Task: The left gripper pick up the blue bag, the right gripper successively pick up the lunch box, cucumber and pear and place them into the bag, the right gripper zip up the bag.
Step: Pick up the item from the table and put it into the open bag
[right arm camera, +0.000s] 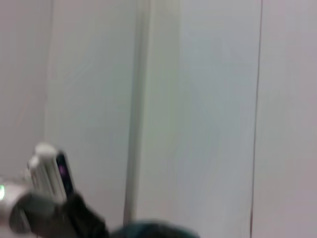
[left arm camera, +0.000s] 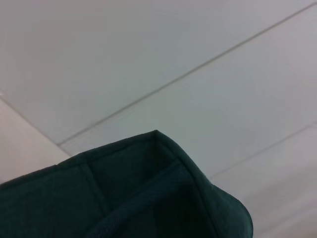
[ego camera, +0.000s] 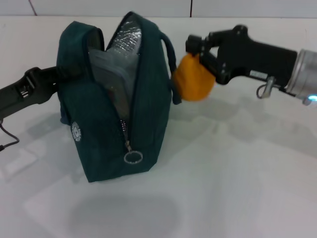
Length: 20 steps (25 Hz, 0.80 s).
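The blue bag [ego camera: 104,134] stands upright at the left centre with its top gaping and its silver lining [ego camera: 126,37] showing. The lunch box [ego camera: 110,74] sits on edge inside it. My left gripper [ego camera: 62,74] comes in from the left and is shut on the bag's upper left edge; the teal fabric [left arm camera: 124,198] fills the bottom of the left wrist view. My right gripper [ego camera: 197,52] is shut on the orange pear [ego camera: 194,80], held in the air just beside the bag's right handle [ego camera: 171,54]. The cucumber is out of view.
The zipper is open, and its ring pull [ego camera: 132,157] hangs low on the bag's front. White table [ego camera: 237,173] spreads to the right and front of the bag. The right wrist view shows a wall and the bag's top edge [right arm camera: 153,231].
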{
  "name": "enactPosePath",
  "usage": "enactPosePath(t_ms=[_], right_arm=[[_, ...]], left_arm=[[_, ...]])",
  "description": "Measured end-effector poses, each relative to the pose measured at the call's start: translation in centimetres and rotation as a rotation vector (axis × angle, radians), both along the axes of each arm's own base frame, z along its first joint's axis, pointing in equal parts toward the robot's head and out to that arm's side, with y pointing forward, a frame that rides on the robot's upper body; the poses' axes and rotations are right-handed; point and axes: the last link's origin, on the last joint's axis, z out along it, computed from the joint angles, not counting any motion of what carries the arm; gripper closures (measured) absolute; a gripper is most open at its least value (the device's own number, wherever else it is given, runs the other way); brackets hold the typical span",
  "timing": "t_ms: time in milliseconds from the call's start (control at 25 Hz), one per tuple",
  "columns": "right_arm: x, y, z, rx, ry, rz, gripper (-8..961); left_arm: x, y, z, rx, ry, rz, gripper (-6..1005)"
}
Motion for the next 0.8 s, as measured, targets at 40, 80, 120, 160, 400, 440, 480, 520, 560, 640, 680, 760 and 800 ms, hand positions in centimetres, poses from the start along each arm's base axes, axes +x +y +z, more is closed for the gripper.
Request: enactPosePath(t_ms=[40, 80, 120, 160, 400, 440, 480, 520, 560, 640, 680, 760, 800], right_arm=[[0.0, 0.0, 0.0, 0.0, 0.0, 0.0, 926], [-0.4, -0.1, 0.7, 0.001, 0.038, 0.018, 926], [-0.8, -0.1, 1.2, 0.001, 0.065, 0.029, 926], [-1.1, -0.2, 1.7, 0.0, 0.094, 0.039, 926], [-4.0, 0.3, 3.2, 0.0, 0.193, 0.117, 926], [-4.5, 0.3, 3.0, -0.006, 0.194, 0.133, 926], [-5.1, 0.5, 2.9, -0.013, 0.194, 0.147, 926], [-5.6, 0.5, 2.7, -0.02, 0.192, 0.159, 926], [-6.0, 0.6, 2.5, -0.027, 0.189, 0.168, 926], [-7.1, 0.9, 1.8, -0.048, 0.178, 0.187, 926], [-7.6, 1.0, 1.4, -0.059, 0.171, 0.195, 926], [-8.4, 1.3, 0.5, -0.077, 0.15, 0.205, 926], [-8.6, 1.4, 0.2, -0.083, 0.138, 0.206, 926]], left_arm=[[0.0, 0.0, 0.0, 0.0, 0.0, 0.0, 953], [0.5, 0.1, 0.0, -0.003, -0.013, -0.023, 953], [0.6, 0.1, 0.0, -0.004, -0.016, -0.027, 953], [0.7, 0.2, 0.0, -0.004, -0.018, -0.032, 953], [1.2, 0.4, -0.3, -0.014, -0.024, -0.05, 953], [1.2, 0.5, -0.4, -0.016, -0.027, -0.05, 953], [1.2, 0.5, -0.5, -0.018, -0.029, -0.051, 953], [1.3, 0.5, -0.6, -0.02, -0.031, -0.052, 953], [1.3, 0.6, -0.7, -0.022, -0.033, -0.053, 953], [1.3, 0.6, -0.9, -0.023, -0.033, -0.056, 953], [1.3, 0.6, -1.0, -0.024, -0.033, -0.057, 953], [1.2, 0.6, -1.0, -0.024, -0.031, -0.057, 953], [1.2, 0.5, -1.1, -0.024, -0.03, -0.057, 953]])
